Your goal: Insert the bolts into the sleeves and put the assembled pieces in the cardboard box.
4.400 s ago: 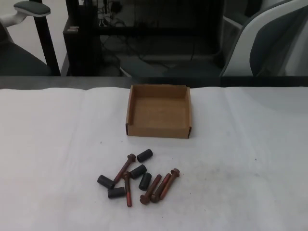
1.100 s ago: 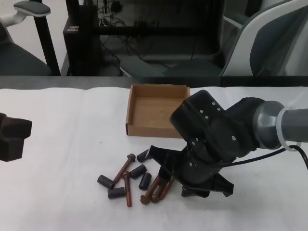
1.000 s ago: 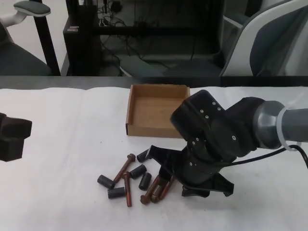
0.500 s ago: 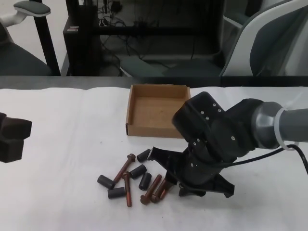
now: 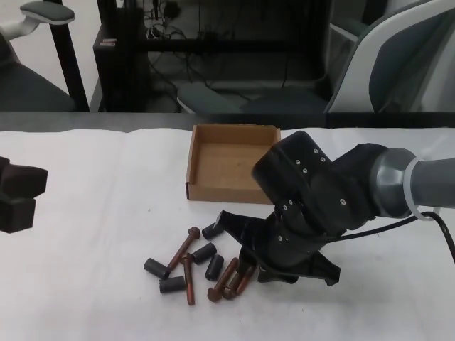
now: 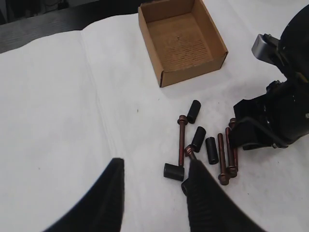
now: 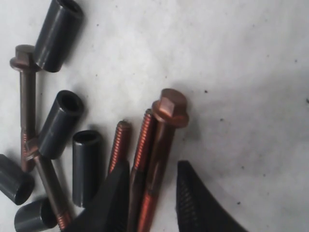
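Left gripper (image 5: 18, 195) hangs at the far left edge of the high view, above the white cloth (image 5: 85, 284), well apart from the parts. In the left wrist view its fingers (image 6: 108, 198) are spread wide, released, holding nothing, with bare cloth between them.

The pile of parts is mid-bench, on the cloth, on the near side of the box. Five black sleeves (image 5: 204, 253) lie on their sides, loose. One is nearest the box, two are close together mid-pile, and two are at the pile's left end. Five rusty bolts (image 5: 188, 280) lie flat among them, none inserted in a sleeve. Two bolts meet in the left part of the pile, one slanting toward the box. Three lie side by side at the right end.

Cardboard box (image 5: 234, 193) sits upright behind the pile, open side up, apart from every part.

Right arm (image 5: 320, 206) comes in from the right, low over the pile's right end. Right gripper (image 7: 154, 166) is unclenched and grasps nothing. Its fingers (image 7: 198, 203) straddle the shafts of the hex-head bolt (image 7: 166, 125) and the bolt touching it. A gap shows between the ribbed finger and the hex-head bolt. The other finger is just beside the neighbouring shaft, contact cannot be told. The third bolt's threaded end lies just outside that finger, next to a sleeve.
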You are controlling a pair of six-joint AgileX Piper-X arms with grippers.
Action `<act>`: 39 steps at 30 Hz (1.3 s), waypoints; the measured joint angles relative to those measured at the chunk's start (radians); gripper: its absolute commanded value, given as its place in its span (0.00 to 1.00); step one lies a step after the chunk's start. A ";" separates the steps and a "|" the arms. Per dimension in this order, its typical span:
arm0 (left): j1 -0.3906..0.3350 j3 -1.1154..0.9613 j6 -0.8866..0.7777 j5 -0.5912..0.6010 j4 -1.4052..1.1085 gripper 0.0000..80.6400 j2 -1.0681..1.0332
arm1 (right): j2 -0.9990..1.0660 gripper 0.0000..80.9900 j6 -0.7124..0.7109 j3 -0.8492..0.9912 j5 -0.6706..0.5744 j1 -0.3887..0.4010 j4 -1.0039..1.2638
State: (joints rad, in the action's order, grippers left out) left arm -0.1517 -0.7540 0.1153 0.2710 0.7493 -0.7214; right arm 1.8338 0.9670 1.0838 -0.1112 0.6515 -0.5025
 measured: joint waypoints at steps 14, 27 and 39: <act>0.000 0.000 0.000 0.000 -0.001 0.54 0.000 | 0.054 0.42 0.000 0.052 -0.038 0.000 -0.008; 0.000 0.000 0.000 0.000 -0.003 0.54 0.000 | 0.057 0.42 0.000 0.062 -0.049 -0.015 -0.038; 0.000 0.000 0.000 0.000 -0.003 0.54 0.000 | 0.063 0.42 -0.066 0.134 -0.043 -0.035 -0.107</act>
State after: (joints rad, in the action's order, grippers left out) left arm -0.1517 -0.7540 0.1153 0.2710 0.7468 -0.7214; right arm 1.8968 0.9014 1.2176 -0.1545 0.6166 -0.6094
